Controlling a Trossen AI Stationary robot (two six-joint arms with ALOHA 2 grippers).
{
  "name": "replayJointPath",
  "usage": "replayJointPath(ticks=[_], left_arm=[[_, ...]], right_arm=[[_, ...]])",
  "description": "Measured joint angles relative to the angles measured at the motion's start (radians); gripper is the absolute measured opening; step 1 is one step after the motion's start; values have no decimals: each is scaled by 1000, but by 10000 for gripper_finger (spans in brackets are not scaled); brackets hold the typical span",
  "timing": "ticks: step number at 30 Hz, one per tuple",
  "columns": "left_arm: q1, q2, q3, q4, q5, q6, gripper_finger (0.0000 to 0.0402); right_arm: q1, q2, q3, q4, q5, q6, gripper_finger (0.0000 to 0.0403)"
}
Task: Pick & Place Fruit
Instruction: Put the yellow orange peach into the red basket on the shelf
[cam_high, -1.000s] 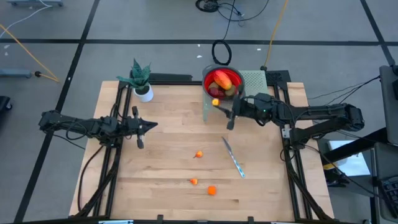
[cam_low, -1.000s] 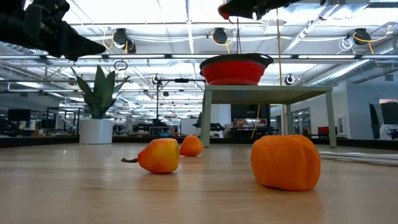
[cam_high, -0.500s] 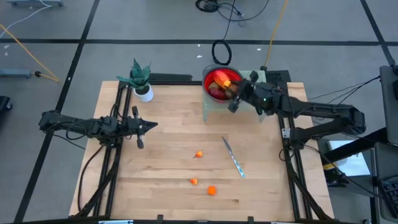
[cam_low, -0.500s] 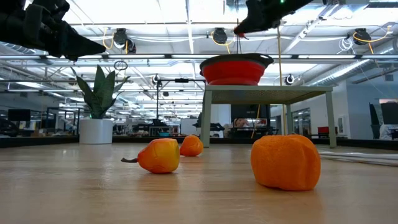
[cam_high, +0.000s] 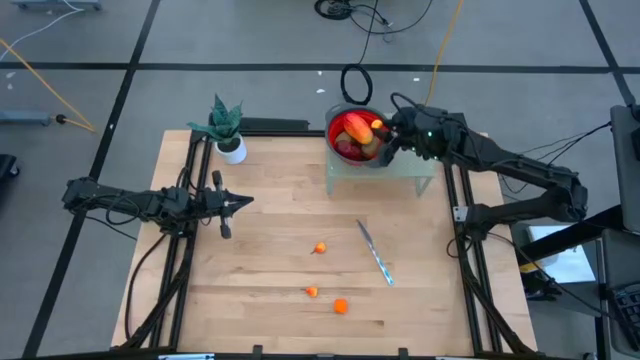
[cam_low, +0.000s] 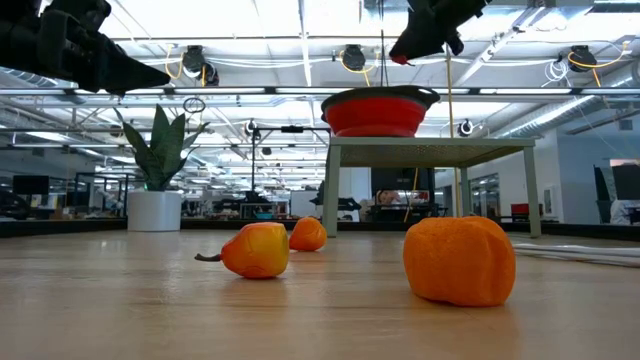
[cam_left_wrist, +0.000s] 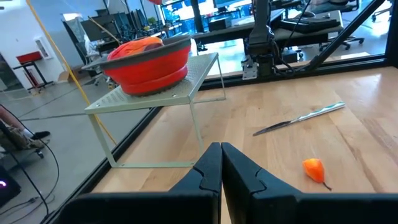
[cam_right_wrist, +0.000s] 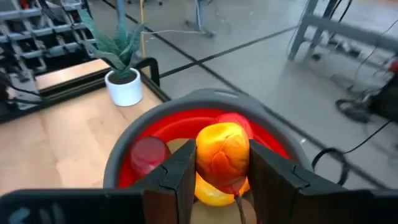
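1. Above the red bowl (cam_high: 353, 134), on its raised mesh stand (cam_high: 415, 140) at the table's far edge: right gripper (cam_right_wrist: 214, 171) clamped on a small yellow-orange fruit (cam_right_wrist: 222, 152), hanging over the bowl's right side. Judged a carry position, poised for a drop onto the pieces already inside.
2. Inside the bowl: a dark red ball (cam_right_wrist: 148, 152) plus more red and yellow fruit, partly hidden behind the fingers.
3. Out on the bare wood, well apart from the bowl: three small orange pieces (cam_high: 320, 248) (cam_high: 312, 292) (cam_high: 341, 306), not yet collected. Slim knife (cam_high: 375, 253) just beside them, not part of the job.
4. At the table's left side: left gripper (cam_left_wrist: 221, 167) pinched shut, empty, held clear of the table; likely parked to keep out of the right arm's way.
5. View differences:
   - Right wrist view alone shows the grip on the fruit and the bowl's contents up close.
   - High view alone gives the full layout: bowl, loose pieces, knife, potted plant (cam_high: 228, 130), both arms.
   - Low view shows the stand's height and the bowl (cam_low: 379, 110) raised well above the tabletop; contents hidden by the wall.
   - Left wrist view sees bowl, knife and one loose orange piece (cam_left_wrist: 314, 168) from the side.
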Motion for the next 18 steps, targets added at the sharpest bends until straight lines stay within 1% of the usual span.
replayJointPath(ticks=[4,7,10,18], left_arm=[[0,0,0,0,0,1,10],[0,0,0,0,0,1,10],[0,0,0,0,0,1,10],[0,0,0,-1,0,1,10]], right_arm=[[-59,5,1,-25,-53,26,121],[-96,25,1,-29,-59,24,121],[-128,52,2,-26,-108,20,121],[-172,142,1,-28,-119,14,121]])
